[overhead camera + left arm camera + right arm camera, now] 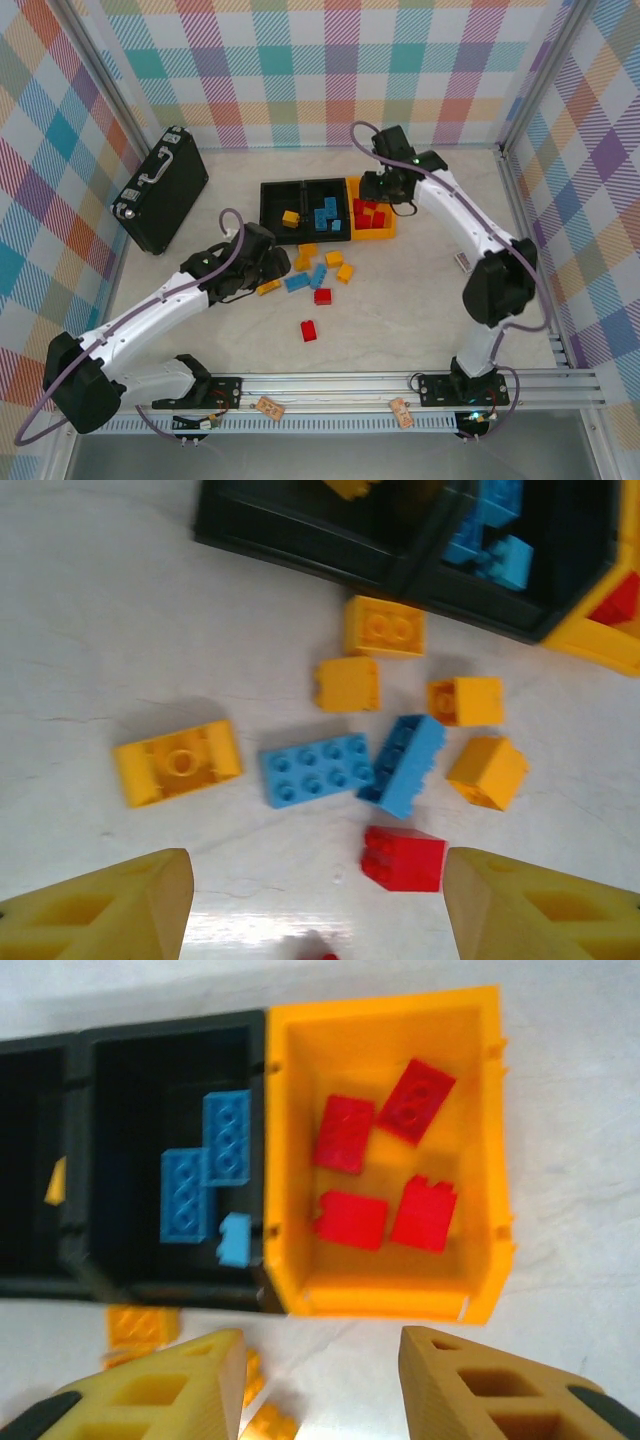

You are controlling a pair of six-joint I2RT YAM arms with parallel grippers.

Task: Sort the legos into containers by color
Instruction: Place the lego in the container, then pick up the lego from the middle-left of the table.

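Three bins stand in a row on the table: left black bin with a yellow brick, middle black bin with blue bricks, orange bin with red bricks. Both grippers are partly open and empty: left gripper over loose bricks nearby, right gripper by the orange bin.

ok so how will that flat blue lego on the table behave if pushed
The flat blue lego looks like hard plastic, so probably stiff and light. Lying low, studs up, it should slide rather than tip. The tilted blue lego beside it would likely get shoved too.
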